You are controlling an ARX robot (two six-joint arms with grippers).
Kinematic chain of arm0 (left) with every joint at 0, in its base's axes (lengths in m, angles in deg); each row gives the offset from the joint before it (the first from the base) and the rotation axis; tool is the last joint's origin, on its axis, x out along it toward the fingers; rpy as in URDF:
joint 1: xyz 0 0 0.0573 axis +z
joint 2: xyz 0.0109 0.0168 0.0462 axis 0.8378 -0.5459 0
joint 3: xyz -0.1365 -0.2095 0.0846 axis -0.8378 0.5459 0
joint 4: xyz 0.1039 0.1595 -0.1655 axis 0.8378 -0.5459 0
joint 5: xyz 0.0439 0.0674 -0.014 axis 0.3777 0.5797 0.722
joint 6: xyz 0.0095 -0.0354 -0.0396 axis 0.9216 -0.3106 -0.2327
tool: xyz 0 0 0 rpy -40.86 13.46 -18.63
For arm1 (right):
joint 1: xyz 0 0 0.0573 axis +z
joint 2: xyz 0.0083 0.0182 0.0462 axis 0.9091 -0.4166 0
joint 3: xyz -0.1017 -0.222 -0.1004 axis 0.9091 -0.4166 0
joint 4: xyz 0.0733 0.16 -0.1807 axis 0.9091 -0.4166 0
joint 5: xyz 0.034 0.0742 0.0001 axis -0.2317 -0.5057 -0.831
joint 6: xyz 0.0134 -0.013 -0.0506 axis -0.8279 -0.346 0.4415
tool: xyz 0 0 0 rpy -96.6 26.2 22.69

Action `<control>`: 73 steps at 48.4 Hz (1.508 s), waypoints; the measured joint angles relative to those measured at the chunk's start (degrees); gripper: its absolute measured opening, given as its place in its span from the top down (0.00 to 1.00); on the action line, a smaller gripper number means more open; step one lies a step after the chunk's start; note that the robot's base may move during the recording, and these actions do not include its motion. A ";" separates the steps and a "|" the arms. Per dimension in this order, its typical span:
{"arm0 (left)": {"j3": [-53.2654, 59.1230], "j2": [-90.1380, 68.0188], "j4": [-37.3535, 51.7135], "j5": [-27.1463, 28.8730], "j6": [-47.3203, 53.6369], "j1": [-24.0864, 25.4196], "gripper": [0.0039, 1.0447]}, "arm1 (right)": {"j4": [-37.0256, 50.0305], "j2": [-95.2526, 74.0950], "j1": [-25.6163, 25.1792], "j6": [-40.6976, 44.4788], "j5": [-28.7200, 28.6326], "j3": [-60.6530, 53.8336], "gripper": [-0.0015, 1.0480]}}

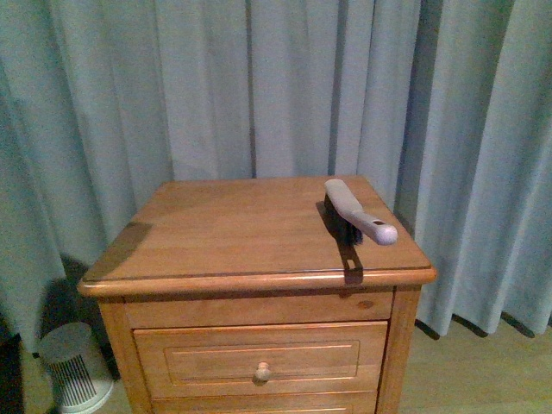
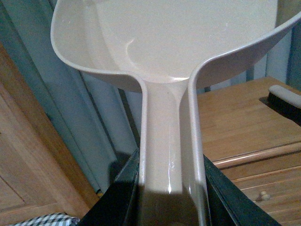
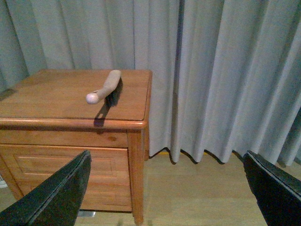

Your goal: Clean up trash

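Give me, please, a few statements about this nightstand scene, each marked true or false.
1. The brush lies on the nightstand. True.
2. The right gripper holds the brush. False: it is open and empty, away from the nightstand.
3. The left gripper is shut on the handle of the dustpan. True.
4. A crumpled paper ball lies on the nightstand. False: only the brush shows on its top.

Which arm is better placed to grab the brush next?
Probably right: the right gripper, open and empty, faces the grey-handled, dark-bristled brush on the wooden nightstand. The left gripper holds the pale plastic dustpan by its handle.
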 joint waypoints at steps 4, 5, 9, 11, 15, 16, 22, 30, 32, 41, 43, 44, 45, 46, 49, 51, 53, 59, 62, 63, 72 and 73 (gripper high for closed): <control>0.17 0.13 -0.02 0.20 -0.44 -0.22 0.73 | 0.00 0.00 0.00 0.00 0.00 0.00 0.07; 0.17 0.11 -0.02 0.24 -0.57 -0.26 0.73 | 0.00 0.00 0.00 0.00 0.00 0.00 0.07; 0.20 0.11 -0.31 0.46 -1.27 -0.44 0.73 | 0.00 0.00 0.00 0.00 0.00 0.00 0.07; 0.20 0.11 -0.39 0.61 -1.77 -0.52 0.73 | 0.00 0.00 0.00 0.00 0.00 0.00 0.07; 0.20 0.02 -0.39 0.61 -3.08 -0.52 0.73 | 0.00 0.00 0.00 0.00 0.00 0.00 0.07; 0.20 0.02 -0.39 0.61 -3.28 -0.52 0.73 | 0.00 0.00 0.00 0.00 0.00 0.00 0.07; 0.20 0.02 -0.39 0.61 -3.87 -0.52 0.73 | 0.00 0.00 0.00 0.00 0.00 0.00 0.07; 0.20 0.00 -0.39 0.63 -3.96 -0.52 0.73 | -9.35 -11.78 1.77 -0.33 13.14 4.90 0.07; 0.20 0.00 -0.39 0.63 -3.98 -0.52 0.73 | -7.30 -18.08 0.39 -1.29 12.20 6.80 0.07; 0.20 0.00 -0.39 0.66 -4.02 -0.52 0.73 | 0.74 -46.49 -0.50 -6.56 7.67 24.35 0.07; 0.20 0.00 -0.39 0.63 -4.02 -0.52 0.73 | 0.74 -52.19 0.11 -7.41 7.69 29.03 0.07; 0.20 0.00 -0.39 0.63 -4.02 -0.52 0.73 | 0.48 -55.41 0.68 -7.89 7.63 31.91 0.07; 0.20 0.00 -0.39 0.63 -4.02 -0.52 0.73 | 0.35 -56.57 0.87 -7.98 7.58 32.87 0.07; 0.20 0.00 -0.39 0.63 -4.02 -0.52 0.73 | 0.02 -58.97 1.33 -8.15 7.45 34.84 0.07; 0.20 0.00 -0.39 0.63 -4.02 -0.52 0.73 | -1.40 -65.18 2.73 -8.76 7.54 40.39 0.07; 0.17 -0.02 -0.39 0.66 -4.04 -0.52 0.73 | -1.95 -67.89 3.50 -8.98 7.76 43.15 0.07; 0.20 -0.02 -0.39 0.63 -4.02 -0.52 0.73 | -2.99 -71.23 4.46 -9.51 7.78 47.01 0.07; 0.20 -0.02 -0.39 0.63 -4.04 -0.52 0.73 | -5.81 -79.08 6.78 -9.79 8.87 56.68 0.07; 0.20 -0.02 -0.39 0.63 -4.02 -0.52 0.73 | -8.28 -83.56 8.00 -10.47 9.05 62.10 0.07; 0.20 -0.02 -0.39 0.63 -4.02 -0.52 0.73 | -8.79 -84.30 8.17 -10.69 9.03 62.97 0.07; 0.20 0.00 -0.39 0.66 -4.04 -0.52 0.73 | -17.18 -95.21 10.51 -13.92 10.47 74.75 0.07; 0.20 -0.02 -0.39 0.63 -4.02 -0.52 0.73 | -18.08 -96.45 10.75 -14.21 10.64 75.89 0.07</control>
